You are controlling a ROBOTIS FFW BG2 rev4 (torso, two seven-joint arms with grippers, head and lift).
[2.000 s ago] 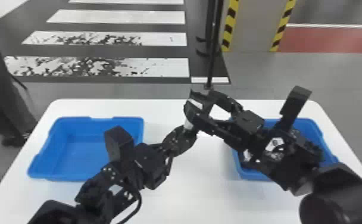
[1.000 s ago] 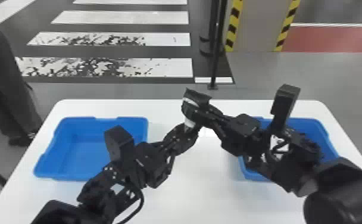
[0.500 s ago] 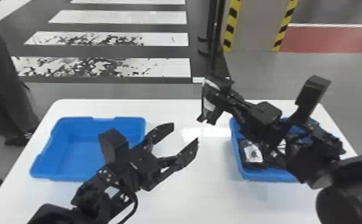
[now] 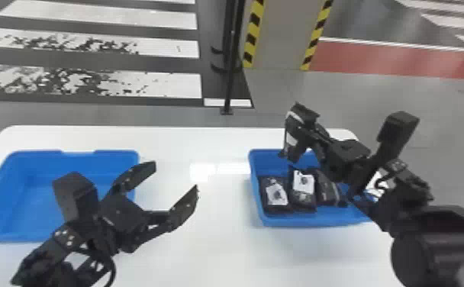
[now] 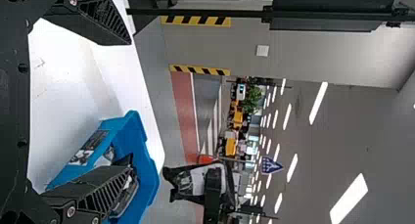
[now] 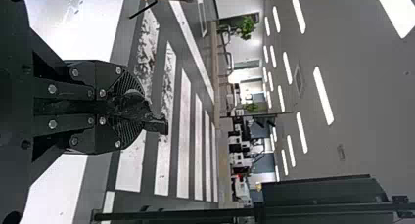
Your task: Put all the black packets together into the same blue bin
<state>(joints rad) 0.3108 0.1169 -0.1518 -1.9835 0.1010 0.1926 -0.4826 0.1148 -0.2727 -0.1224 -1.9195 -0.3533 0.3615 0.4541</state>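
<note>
Black and pressed together, the right gripper (image 4: 306,132) pinches a black packet (image 4: 290,140), long axis roughly upright. The packet hangs above the far rim of the blue bin (image 4: 307,221) holding other packets (image 4: 303,187); it likely needs only to be let go to drop in. The left gripper (image 4: 174,177), spread and empty, is left of that bin, farther from the packet.

Crosswalk (image 4: 101,17) and ceiling lights (image 6: 323,95) show a large hall.
</note>
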